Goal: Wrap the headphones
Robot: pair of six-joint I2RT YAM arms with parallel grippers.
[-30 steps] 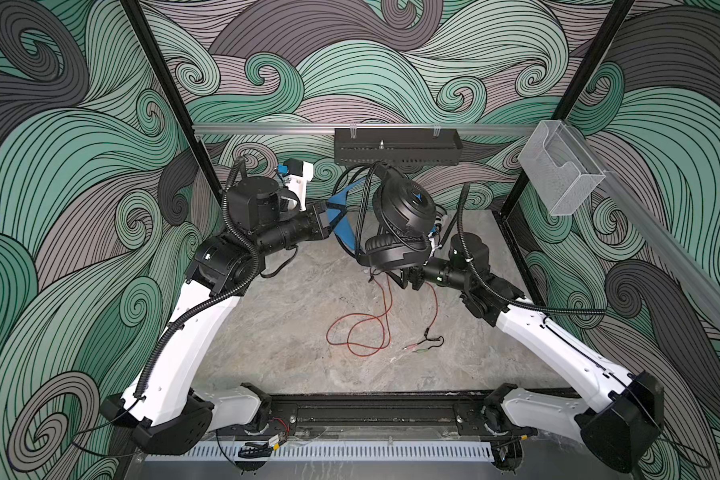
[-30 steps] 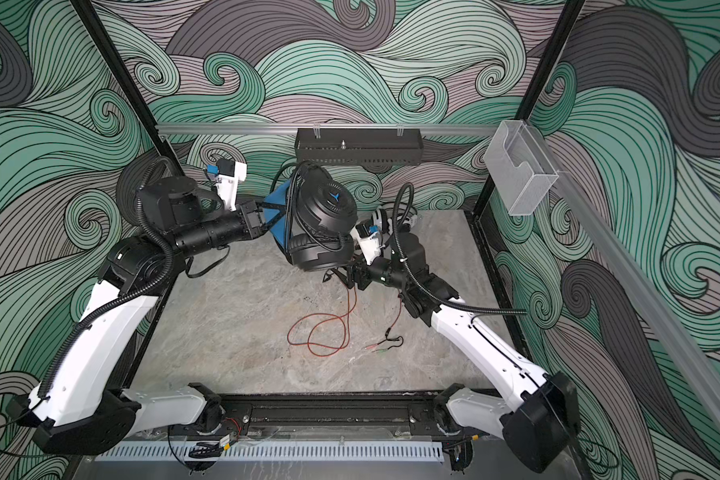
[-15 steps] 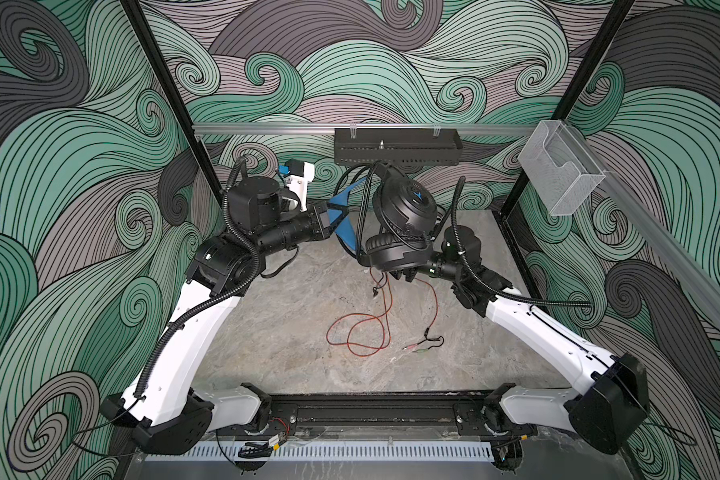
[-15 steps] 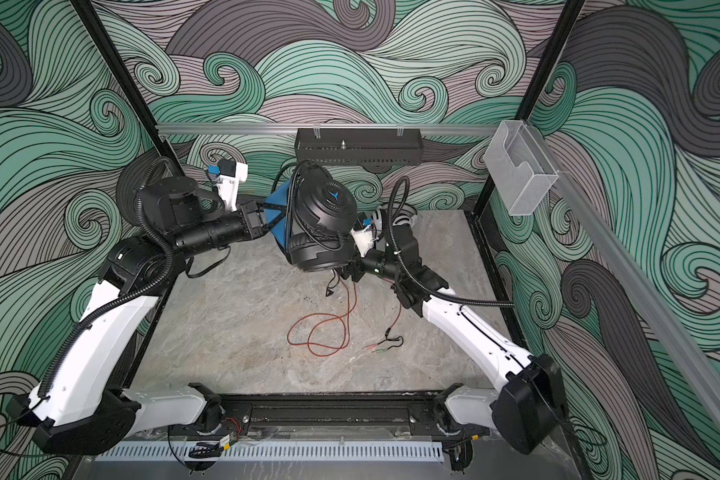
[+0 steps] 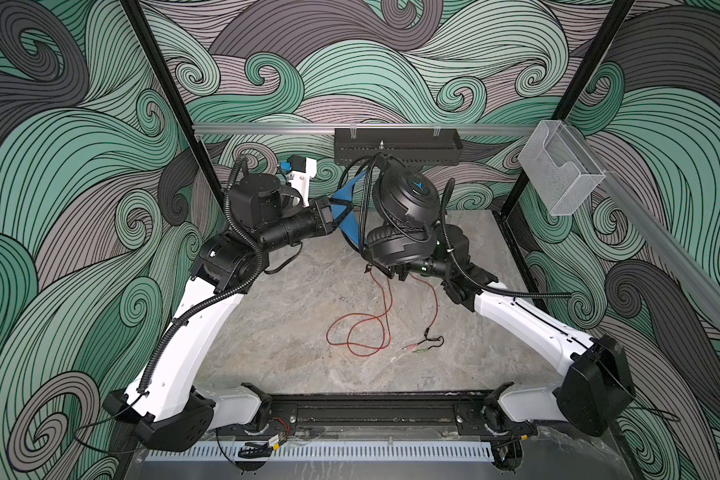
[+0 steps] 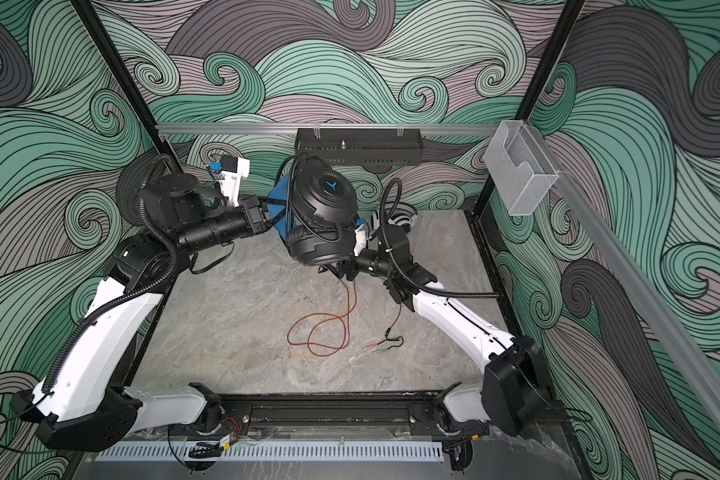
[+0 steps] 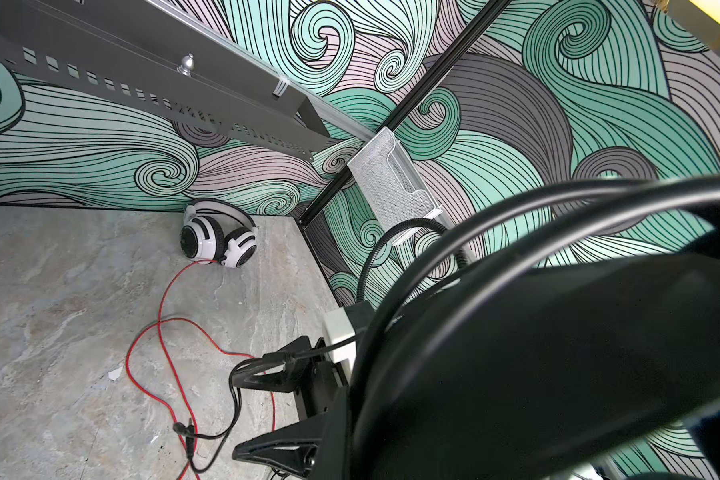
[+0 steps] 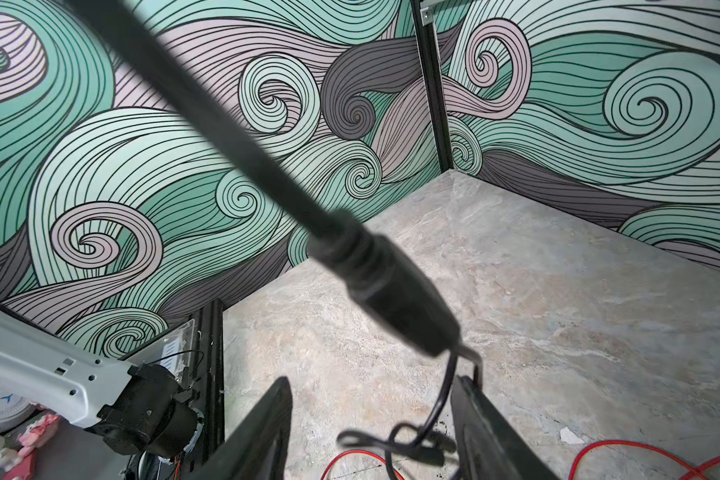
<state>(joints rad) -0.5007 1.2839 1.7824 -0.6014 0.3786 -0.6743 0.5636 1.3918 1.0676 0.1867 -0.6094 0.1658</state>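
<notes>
Pinching the blue band point(image 5: 348, 192) of the black headset point(image 5: 406, 199) with the left tool point(image 5: 342, 210), pressed tight on it in both top views. Holds that headset in the air above the far middle of the bench point(image 5: 275, 328), one cup stacked over the other. Carries the right tool point(image 8: 373, 382) just under the lower cup, spread, with nothing squeezed between its sides. Shows, in the right wrist view, the black cord point(image 8: 208, 110) slanting down to a thick in-line piece point(image 8: 395, 299), then thinning and dropping through the gap, a small loop of it lying over one fingertip point(image 8: 474, 399). Shows further turns of that cord looped around the headset in both top views. Has the white headset point(image 7: 217, 241) lying on the bench in the far right corner, well apart from the black one and partly hidden behind the right arm in a top view. Spreads its red cord point(image 5: 360, 332) in loose loops over the middle of the bench, ending in a black split with two small plugs point(image 5: 422, 351) beside the loops.
</notes>
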